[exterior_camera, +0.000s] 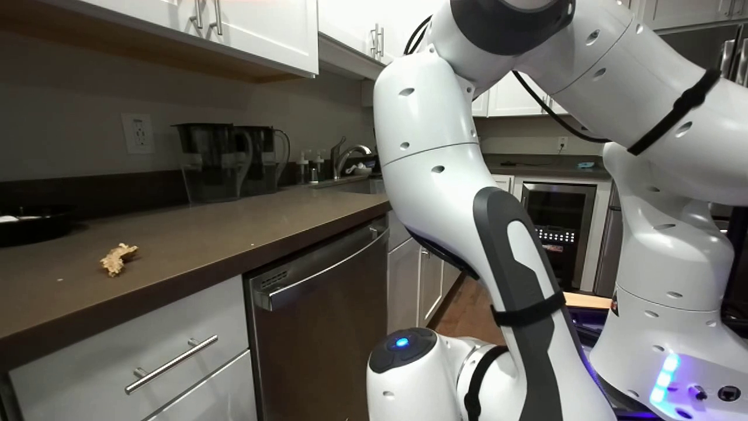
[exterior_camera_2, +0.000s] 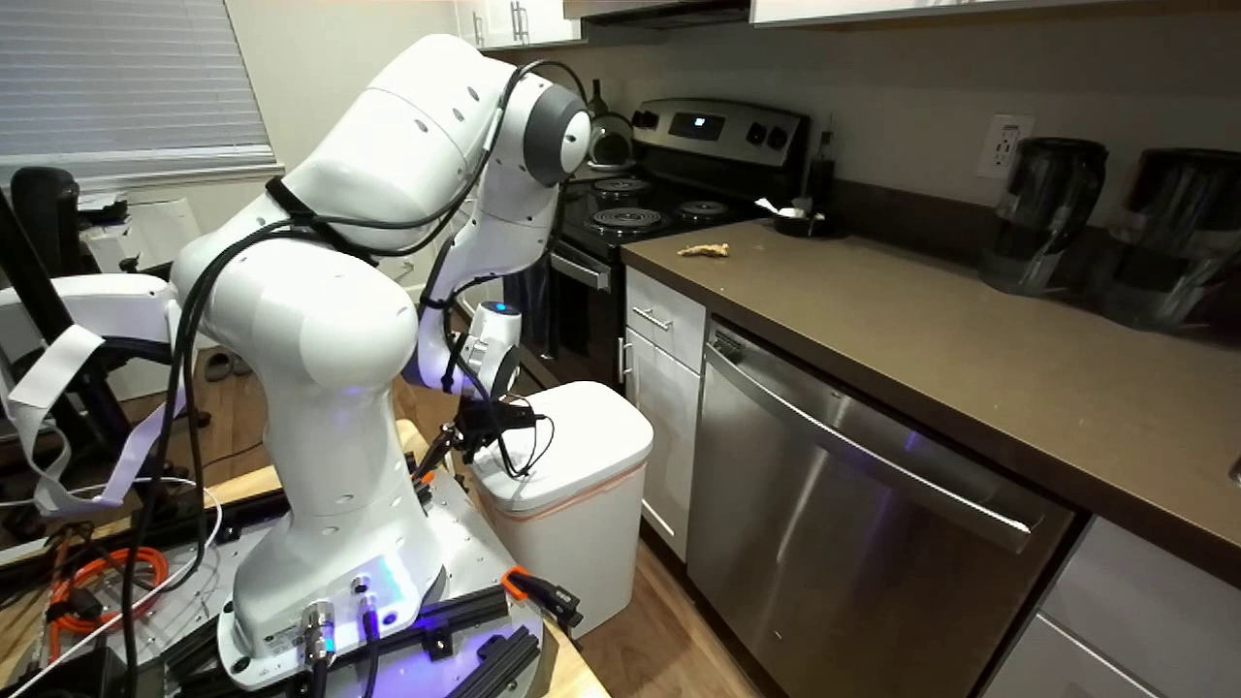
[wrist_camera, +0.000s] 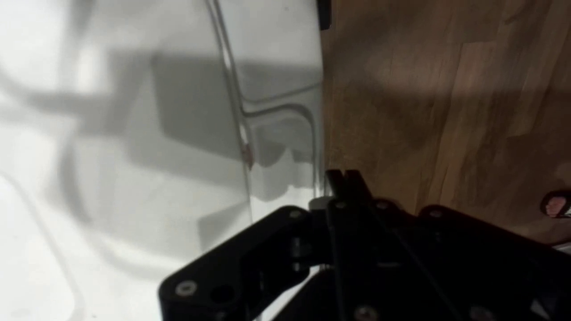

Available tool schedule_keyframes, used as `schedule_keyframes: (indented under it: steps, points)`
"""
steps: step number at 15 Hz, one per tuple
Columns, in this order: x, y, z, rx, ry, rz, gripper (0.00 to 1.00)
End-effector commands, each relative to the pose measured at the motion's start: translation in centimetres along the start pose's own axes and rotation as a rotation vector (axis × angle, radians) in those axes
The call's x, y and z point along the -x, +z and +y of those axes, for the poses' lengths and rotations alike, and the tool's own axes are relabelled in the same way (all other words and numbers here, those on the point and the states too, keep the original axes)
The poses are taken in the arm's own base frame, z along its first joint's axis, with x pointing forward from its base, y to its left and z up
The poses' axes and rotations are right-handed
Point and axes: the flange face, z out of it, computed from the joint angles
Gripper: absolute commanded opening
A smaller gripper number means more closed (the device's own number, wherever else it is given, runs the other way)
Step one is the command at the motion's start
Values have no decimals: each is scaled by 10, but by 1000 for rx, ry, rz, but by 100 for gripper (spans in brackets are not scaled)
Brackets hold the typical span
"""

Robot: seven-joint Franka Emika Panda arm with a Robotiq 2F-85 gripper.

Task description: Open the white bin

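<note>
The white bin stands on the floor between the robot's base and the cabinets, its lid down. In the wrist view the bin's white side and lid fill the left half, with a moulded recess along the edge. My gripper is at the bin's base-facing side, pointing down and towards the base. In the wrist view the gripper's fingertips are together with nothing between them, by the bin's edge. Whether they touch the bin cannot be told. Bin and gripper are out of view in an exterior view dominated by the arm.
The robot's base table is close to the bin, with a black clamp at its edge. A dishwasher, cabinets and a stove line the far side. Wooden floor shows beside the bin.
</note>
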Motion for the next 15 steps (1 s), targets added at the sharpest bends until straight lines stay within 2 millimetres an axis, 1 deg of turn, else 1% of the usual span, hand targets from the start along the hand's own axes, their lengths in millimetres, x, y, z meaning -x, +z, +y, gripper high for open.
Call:
schedule_keyframes:
  steps: [1, 2, 7, 11, 15]
  points:
    - [-1, 16, -6, -1, -14, -4, 5]
    - [-1, 22, -6, -6, -16, -12, 5]
    - [-4, 37, -2, -29, -22, -48, 6]
    - [-8, 39, 1, -56, -16, -103, 5]
    - [-13, 35, 6, -73, -20, -155, 5]
